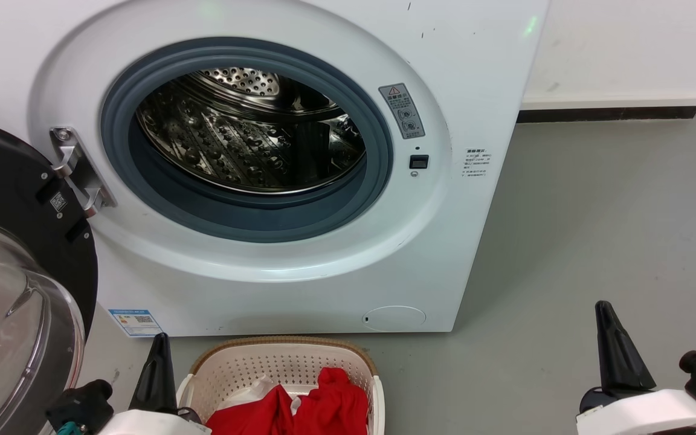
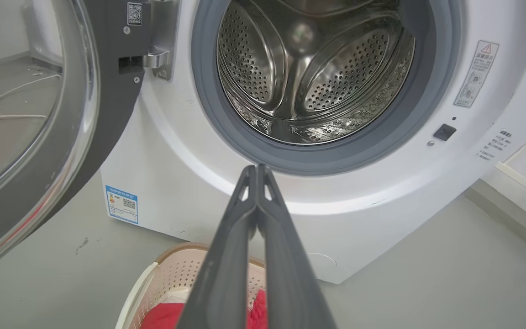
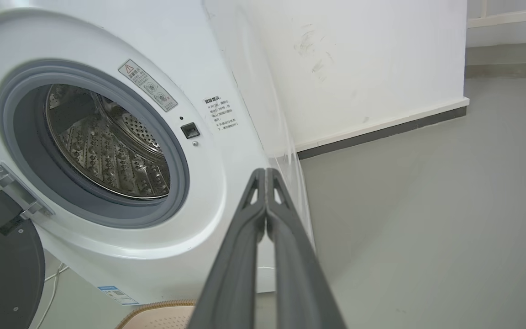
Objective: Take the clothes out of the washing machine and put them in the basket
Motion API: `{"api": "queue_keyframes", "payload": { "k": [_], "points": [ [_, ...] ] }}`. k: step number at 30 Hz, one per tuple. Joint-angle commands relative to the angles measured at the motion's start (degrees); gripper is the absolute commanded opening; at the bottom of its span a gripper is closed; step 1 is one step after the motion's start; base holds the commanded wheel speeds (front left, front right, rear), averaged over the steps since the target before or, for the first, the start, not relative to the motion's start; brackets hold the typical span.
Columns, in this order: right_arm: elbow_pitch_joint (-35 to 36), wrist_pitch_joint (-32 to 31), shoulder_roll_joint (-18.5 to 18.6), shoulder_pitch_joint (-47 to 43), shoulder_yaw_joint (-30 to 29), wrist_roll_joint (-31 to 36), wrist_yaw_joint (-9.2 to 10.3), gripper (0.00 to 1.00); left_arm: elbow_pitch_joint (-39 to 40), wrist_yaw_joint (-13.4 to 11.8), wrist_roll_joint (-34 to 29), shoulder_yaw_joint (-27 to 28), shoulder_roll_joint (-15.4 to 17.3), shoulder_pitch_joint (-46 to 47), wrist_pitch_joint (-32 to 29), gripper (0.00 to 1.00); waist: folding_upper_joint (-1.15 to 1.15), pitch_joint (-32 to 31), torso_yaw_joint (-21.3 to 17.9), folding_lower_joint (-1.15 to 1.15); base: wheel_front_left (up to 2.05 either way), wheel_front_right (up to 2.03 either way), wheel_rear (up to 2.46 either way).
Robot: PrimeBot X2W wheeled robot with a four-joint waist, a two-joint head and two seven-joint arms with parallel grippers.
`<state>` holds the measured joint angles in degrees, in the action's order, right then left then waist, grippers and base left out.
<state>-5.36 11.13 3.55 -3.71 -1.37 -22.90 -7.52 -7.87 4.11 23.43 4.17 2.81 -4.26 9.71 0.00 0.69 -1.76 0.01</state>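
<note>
Floor point(image 1: 596, 229): grey, spreading over the right half of the head view.
Washing machine point(image 1: 475, 72): white, filling the upper left and centre of the head view.
Wall point(image 1: 626, 48): white with a dark skirting strip, upper right, behind the machine.
Door point(image 1: 16, 290): black-framed glass, swung open at the left edge on a metal hinge. It stands just beside my left arm.
Drum point(image 1: 245, 139): shiny perforated steel inside the grey-rimmed porthole, centre top.
Basket point(image 1: 281, 362): cream perforated plastic with a brown rim. It stands on the floor at bottom centre, in front of the machine's base.
Clothes point(image 1: 318, 405): red fabric with a white part, lying inside the basket.
My left pincer point(image 1: 158, 350): lower left, just beside the basket's left rim, fingers pressed together on nothing.
My right pincer point(image 1: 606, 320): lower right over bare floor, well apart from the basket, fingers likewise together and holding nothing.
Blue label point(image 1: 135, 322): low on the machine's front, with a QR code. Its print is too small to read.
Warning sticker point(image 1: 402, 110): grey with a red triangle, right of the porthole. I cannot read its text.
</note>
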Motion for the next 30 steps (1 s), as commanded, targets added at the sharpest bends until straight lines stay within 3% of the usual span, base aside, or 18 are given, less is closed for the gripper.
{"api": "queue_keyframes", "payload": {
  "k": [1,30],
  "points": [
    [0.5,-0.2,0.5,1.7,0.0,-2.1,0.00,0.00,0.5,0.4,1.9,0.3,0.1,1.5,-0.4,0.00,0.00,0.0,0.0,0.00,0.00,0.00,0.00],
    [-2.8,-5.6,1.3,4.9,-0.4,-29.0,0.01,0.00,-1.9,1.5,27.4,1.1,0.1,5.2,-6.4,0.00,0.00,-0.1,0.5,0.00,0.00,0.00,0.00]
  ]
}}
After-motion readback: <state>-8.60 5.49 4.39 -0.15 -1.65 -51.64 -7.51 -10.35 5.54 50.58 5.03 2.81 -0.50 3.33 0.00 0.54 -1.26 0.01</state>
